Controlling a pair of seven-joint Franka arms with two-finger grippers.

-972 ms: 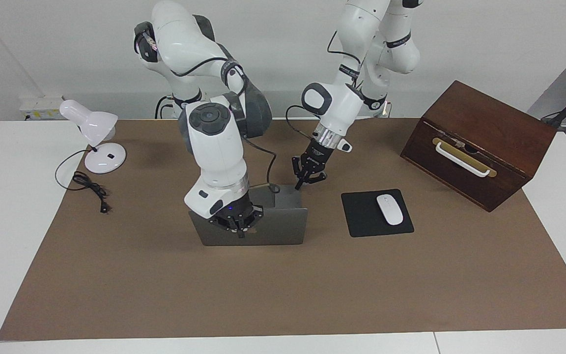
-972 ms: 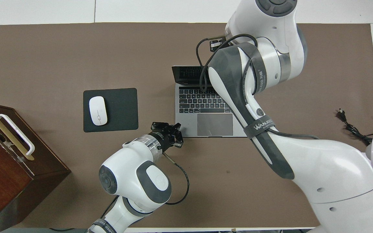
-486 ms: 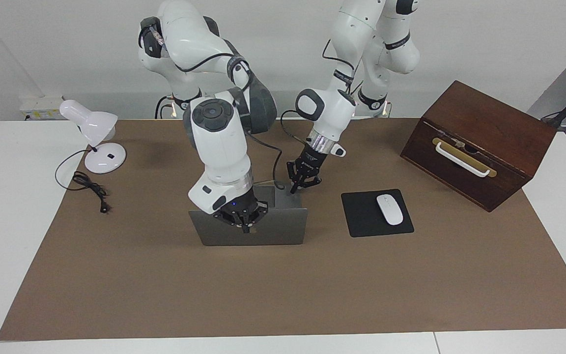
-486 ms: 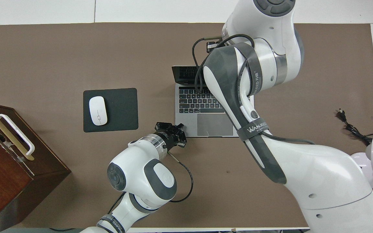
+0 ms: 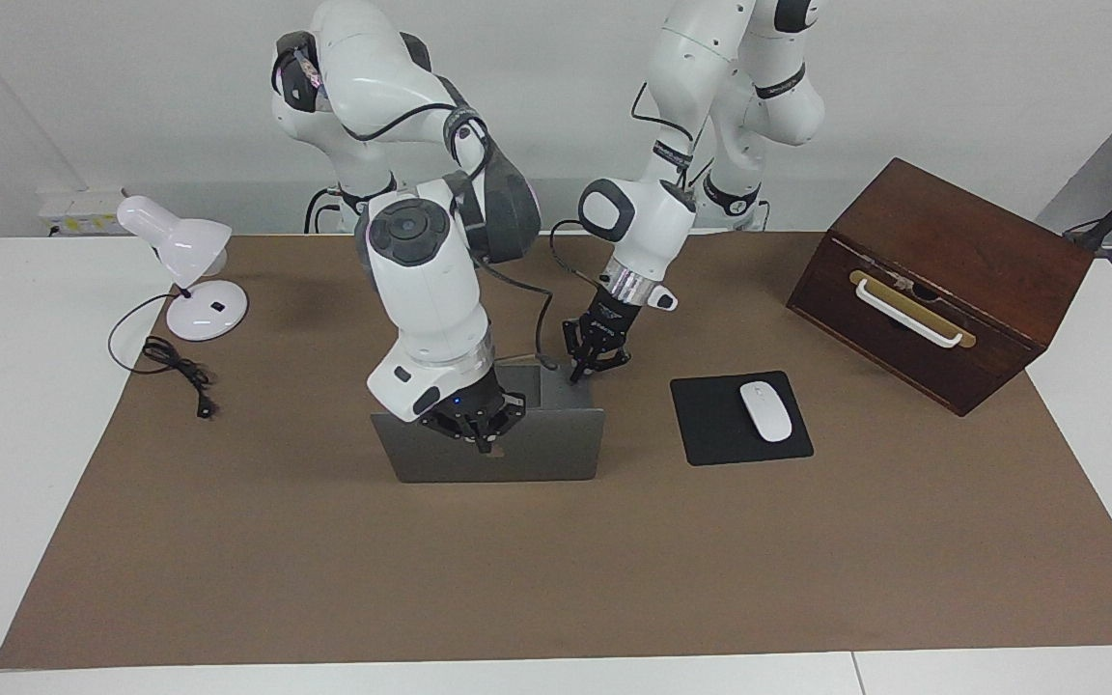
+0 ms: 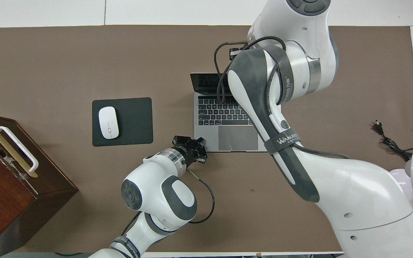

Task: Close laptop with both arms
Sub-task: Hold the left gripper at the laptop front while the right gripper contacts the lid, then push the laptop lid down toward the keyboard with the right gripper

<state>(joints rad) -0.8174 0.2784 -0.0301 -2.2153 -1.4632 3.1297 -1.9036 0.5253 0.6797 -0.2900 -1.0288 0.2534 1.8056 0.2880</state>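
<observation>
"While that lid stands up, is anything happening?"

"Yes. See the thin silver-grey metal laptop (image 5: 517,458) in the middle of the brown mat? It is open, with its screen facing the robots. The flat black mouse pad (image 5: 706,439) lies beside it, toward the left arm's end of the table."

"What moved?"

"The left gripper (image 5: 587,365) did. A moment ago it hung a bit away from the laptop. Now it has come in low, to the keyboard part's corner nearest the robots."

"And the other one?"

"The right gripper (image 5: 481,431) is at the lid's top edge, about the middle, and it has pulled back a tiny bit toward the robots. The lid looks as wide open as before."

"Are the hands gripping?"

"Both are shut, as they were a moment ago. I can't see if the left one touches yet."

"So what does it mean?"

"I think one hand will hold the bottom down while the other tips the lid shut. Closing has hardly begun."
</observation>
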